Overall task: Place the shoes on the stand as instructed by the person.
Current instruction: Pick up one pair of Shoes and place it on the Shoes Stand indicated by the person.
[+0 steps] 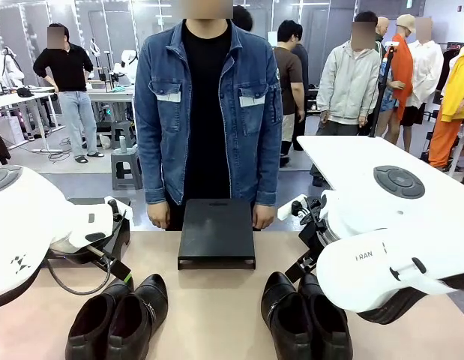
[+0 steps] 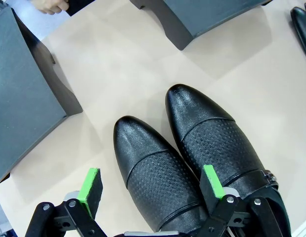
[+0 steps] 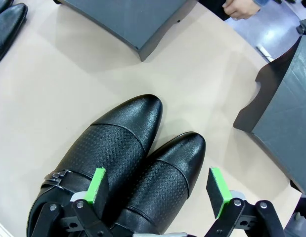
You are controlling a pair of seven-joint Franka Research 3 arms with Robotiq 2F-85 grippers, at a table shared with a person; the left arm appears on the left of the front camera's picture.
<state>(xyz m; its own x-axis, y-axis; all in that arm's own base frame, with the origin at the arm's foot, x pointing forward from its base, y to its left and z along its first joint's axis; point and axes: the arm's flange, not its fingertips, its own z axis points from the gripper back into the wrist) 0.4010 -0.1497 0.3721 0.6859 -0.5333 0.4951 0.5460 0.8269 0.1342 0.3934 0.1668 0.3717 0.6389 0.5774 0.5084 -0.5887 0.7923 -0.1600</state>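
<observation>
Table: pale beige top; one white arm enters from each side of the front view.
Person: stands at the far edge in a blue denim jacket, a hand hanging at either far corner of the centre stand.
Centre stand: low and black, set mid-table at the far edge, with its top bare.
Left pair of shoes: glossy black, side by side and touching, near the robot's edge, toes towards the person.
Left gripper: jaws wide apart above the left pair. One shoe lies in the gap. One green pad is over the bare table beside that shoe, and the other pad overlaps its buckled partner. Whether the pads touch the leather cannot be told.
Right pair of shoes: same arrangement, partly covered by the right arm.
Right gripper: jaws likewise spread. The plain shoe lies between the pads. One pad overlaps the buckled shoe; the other is over the bare table.
Side stands: a grey stand is near the left pair's toes and another near the right pair's, each apart from the shoes.
</observation>
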